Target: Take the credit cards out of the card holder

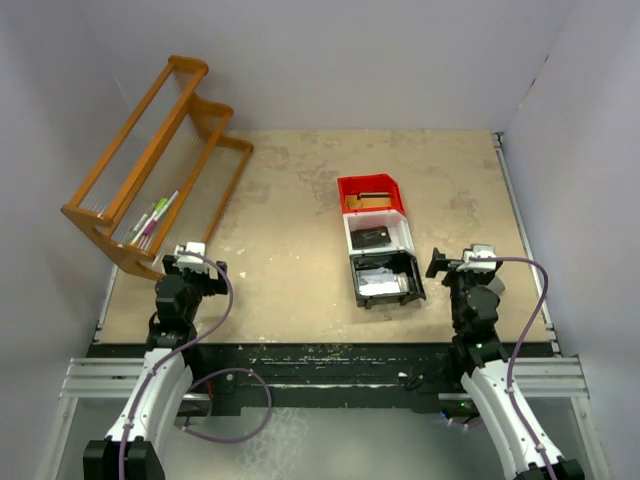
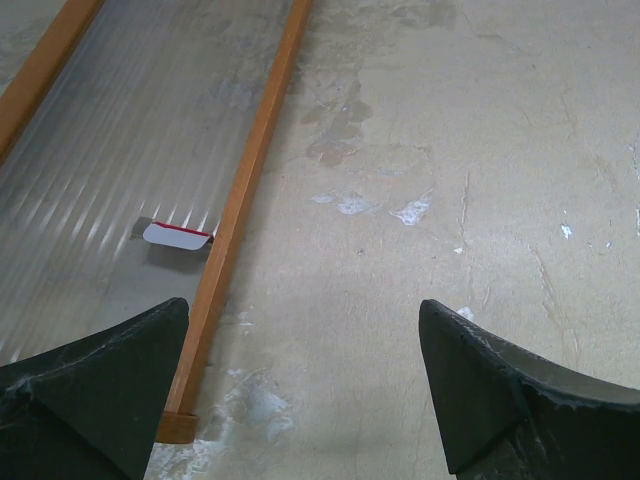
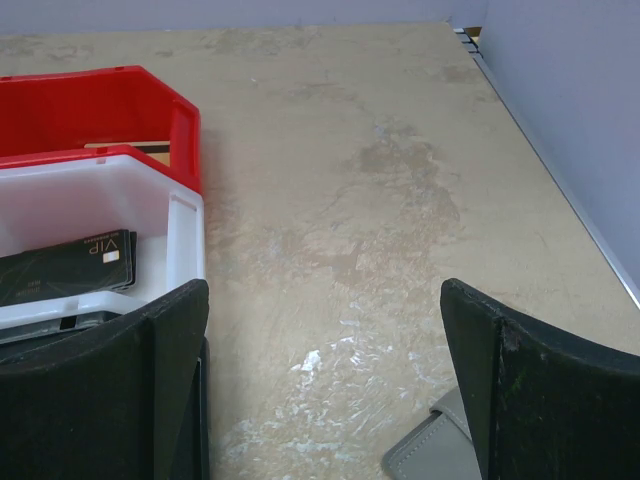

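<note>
At three o'clock from your right arm [image 1: 470, 300], the table seems to cradle the card holder [image 1: 381, 286]; both jaws gape empty, ready to reach.

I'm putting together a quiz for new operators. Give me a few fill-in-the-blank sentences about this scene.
1. Between the red bin and the black bin stands a ___ bin.
2. The black card in that middle bin is printed with the letters ___.
3. The left gripper and the right gripper are both ___.
4. The wooden rack stands nearest the ___ arm.

Missing words: white; VIP; open; left.
</note>
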### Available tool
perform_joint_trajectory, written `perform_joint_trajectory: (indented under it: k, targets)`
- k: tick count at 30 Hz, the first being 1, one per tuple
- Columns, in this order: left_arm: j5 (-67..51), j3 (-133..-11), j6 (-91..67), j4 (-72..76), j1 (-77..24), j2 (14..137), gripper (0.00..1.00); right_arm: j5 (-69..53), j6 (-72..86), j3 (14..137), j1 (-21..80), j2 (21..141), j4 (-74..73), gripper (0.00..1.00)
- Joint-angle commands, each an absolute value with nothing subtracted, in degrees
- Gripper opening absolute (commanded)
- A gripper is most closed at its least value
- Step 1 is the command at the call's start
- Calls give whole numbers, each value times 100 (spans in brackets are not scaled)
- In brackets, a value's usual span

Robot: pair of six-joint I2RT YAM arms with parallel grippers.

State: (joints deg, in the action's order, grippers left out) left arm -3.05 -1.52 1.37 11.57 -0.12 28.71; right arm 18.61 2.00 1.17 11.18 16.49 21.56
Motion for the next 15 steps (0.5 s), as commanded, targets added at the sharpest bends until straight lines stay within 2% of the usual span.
perform_joint_trajectory:
  k: [1,15]
  targets:
    - [-398,-358,238,1465,0,2826,99,1979,246,182,1116,1679,2399,100]
    - [-567,-395,293,1509,0,2905,99,2118,308,203,1114,1722,2445,100]
